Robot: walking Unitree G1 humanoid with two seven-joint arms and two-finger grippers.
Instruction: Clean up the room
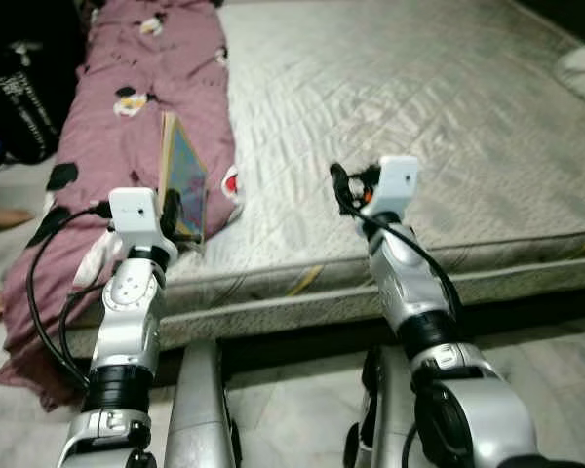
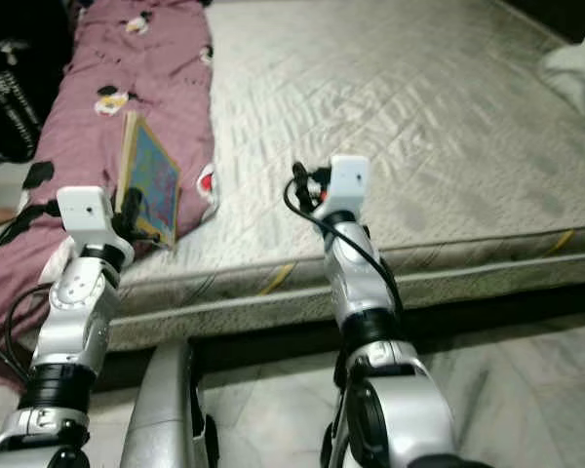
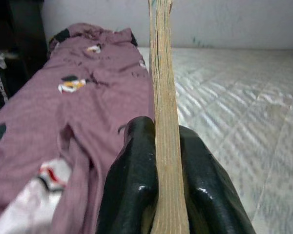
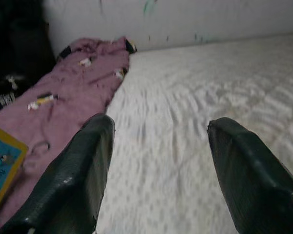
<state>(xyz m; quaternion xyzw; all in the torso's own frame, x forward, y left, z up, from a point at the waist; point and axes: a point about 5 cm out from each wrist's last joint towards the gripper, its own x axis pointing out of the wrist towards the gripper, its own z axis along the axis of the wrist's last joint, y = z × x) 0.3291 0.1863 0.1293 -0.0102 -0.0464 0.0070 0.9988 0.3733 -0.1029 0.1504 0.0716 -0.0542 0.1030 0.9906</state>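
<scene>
Now you can see the book [image 1: 183, 175] held upright in the air between the jaws of the left gripper [image 1: 178, 216], which are closed on it and pinch it from both sides. In the left wrist view the book's page block [image 3: 164, 122] rises straight up between the two black fingers [image 3: 132, 180], so you look at the thin edge of it and not at the cover. The book sits over the near part of the mattress [image 1: 390, 117], just at the border where the pink blanket [image 1: 146, 88] meets the bare quilted surface.

The book is thin and flat, with a yellow frame around a blue-green picture on its cover; the small details on the cover are too blurred to read. Its pages look pale beige from the side.

The right gripper [image 1: 343, 185] hovers above the near edge of the mattress, well apart from the book, toward the middle of the mattress. Its jaws stand wide open with nothing between them, as the right wrist view shows by the two fingers [image 4: 78, 170] far from each other.

The pink blanket carries small black, white and orange figures and hangs down over the mattress side onto the floor [image 1: 526, 370]. A black bag [image 1: 24, 88] stands beside the blanket, away from the mattress.
</scene>
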